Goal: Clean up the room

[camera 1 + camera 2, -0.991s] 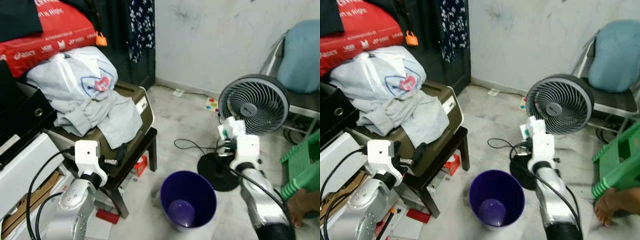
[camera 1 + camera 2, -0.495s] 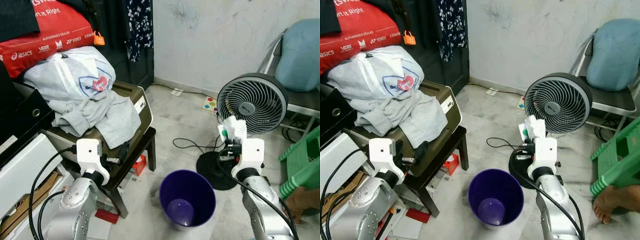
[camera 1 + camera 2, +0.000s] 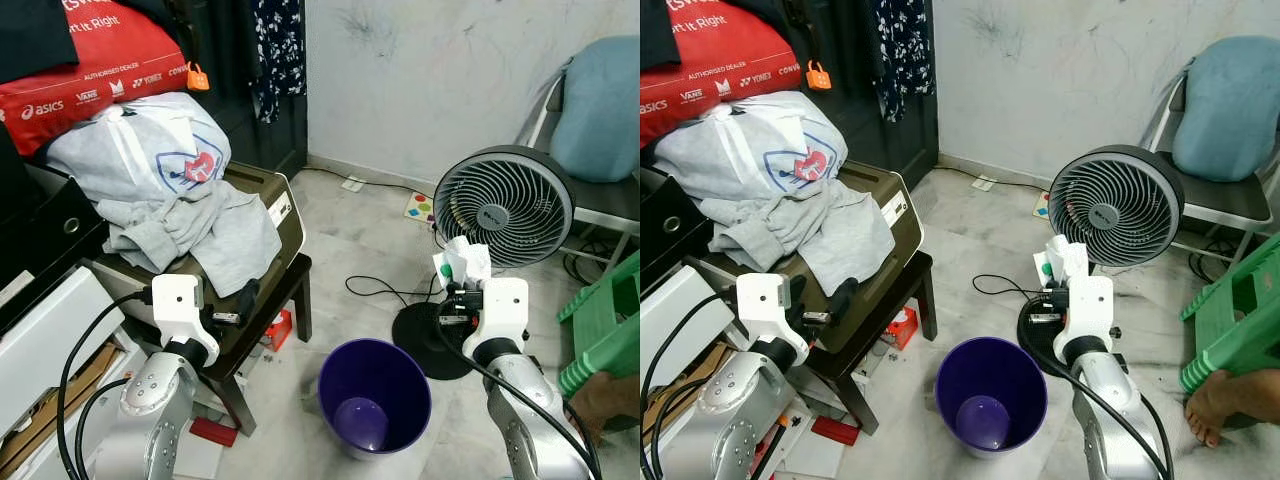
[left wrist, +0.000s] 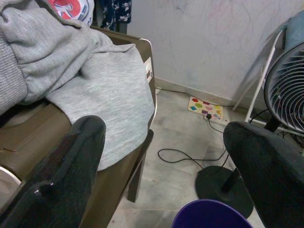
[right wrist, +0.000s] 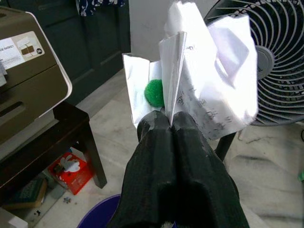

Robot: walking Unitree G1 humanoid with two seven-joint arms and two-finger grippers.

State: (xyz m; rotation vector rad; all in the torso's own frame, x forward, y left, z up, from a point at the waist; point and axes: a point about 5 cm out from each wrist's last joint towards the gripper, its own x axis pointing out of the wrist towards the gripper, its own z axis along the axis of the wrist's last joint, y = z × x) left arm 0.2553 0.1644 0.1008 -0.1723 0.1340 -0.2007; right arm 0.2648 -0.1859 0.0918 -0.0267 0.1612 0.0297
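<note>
My right gripper is shut on a crumpled white paper with a green spot, held up in front of the fan. In the head views the paper sits above and to the right of a purple waste bin that stands open on the floor. My left gripper is open with nothing between its fingers, beside a dark stool that carries a brown case and grey clothes.
A fan base and black cable lie on the floor behind the bin. A green plastic stool and a person's foot are at the right. A chair with a blue cushion stands behind the fan. Boxes and bags pile up at the left.
The right gripper with the paper has come slightly higher. The camera has shifted a little. The left arm has barely moved.
</note>
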